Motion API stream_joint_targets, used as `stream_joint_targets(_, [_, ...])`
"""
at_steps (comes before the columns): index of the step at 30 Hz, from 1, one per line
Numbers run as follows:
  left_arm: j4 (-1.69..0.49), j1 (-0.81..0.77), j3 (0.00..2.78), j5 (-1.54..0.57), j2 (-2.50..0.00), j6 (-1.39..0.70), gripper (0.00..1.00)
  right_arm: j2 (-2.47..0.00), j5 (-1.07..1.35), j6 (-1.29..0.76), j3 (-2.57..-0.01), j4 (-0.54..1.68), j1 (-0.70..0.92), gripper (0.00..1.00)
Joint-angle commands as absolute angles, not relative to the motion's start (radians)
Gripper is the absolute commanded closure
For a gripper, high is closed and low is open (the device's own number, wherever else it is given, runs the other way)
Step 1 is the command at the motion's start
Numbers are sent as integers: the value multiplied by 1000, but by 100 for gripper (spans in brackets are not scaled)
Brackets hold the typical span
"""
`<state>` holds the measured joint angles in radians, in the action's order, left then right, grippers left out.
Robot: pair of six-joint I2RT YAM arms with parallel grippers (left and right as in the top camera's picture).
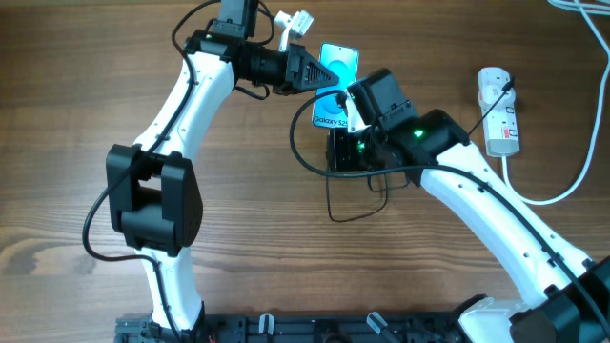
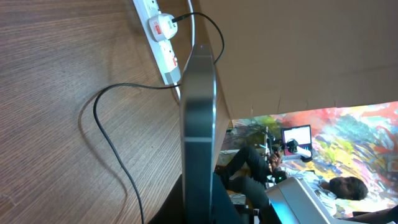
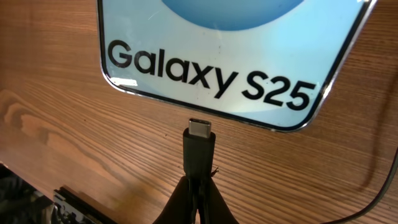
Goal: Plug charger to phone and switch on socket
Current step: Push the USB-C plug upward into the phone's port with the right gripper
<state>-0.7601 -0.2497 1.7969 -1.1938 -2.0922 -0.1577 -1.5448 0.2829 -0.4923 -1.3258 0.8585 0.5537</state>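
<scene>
The phone with its turquoise screen is held up flat over the table, and my left gripper is shut on its side. The left wrist view shows the phone edge-on between the left gripper's jaws. My right gripper is shut on the charger's black connector. The connector's metal tip stands just short of the phone's lower edge, below the "Galaxy S25" text. The white socket lies at the far right with the charger's plug in it.
The charger's black cable loops on the wood below the right gripper and runs to the socket. A thick white cord curves off the socket toward the right edge. My two arms meet over the table's middle back.
</scene>
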Motion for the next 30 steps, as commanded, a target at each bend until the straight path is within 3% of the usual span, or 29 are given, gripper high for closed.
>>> stream_joint_targets(1, [-760, -247, 1799, -1229, -2046, -138, 96, -1554, 264, -479, -1343, 850, 556, 96])
stream_joint_targets(30, [-768, -247, 1799, -1265, -2046, -134, 96, -1555, 260, -482, -1343, 835, 556, 96])
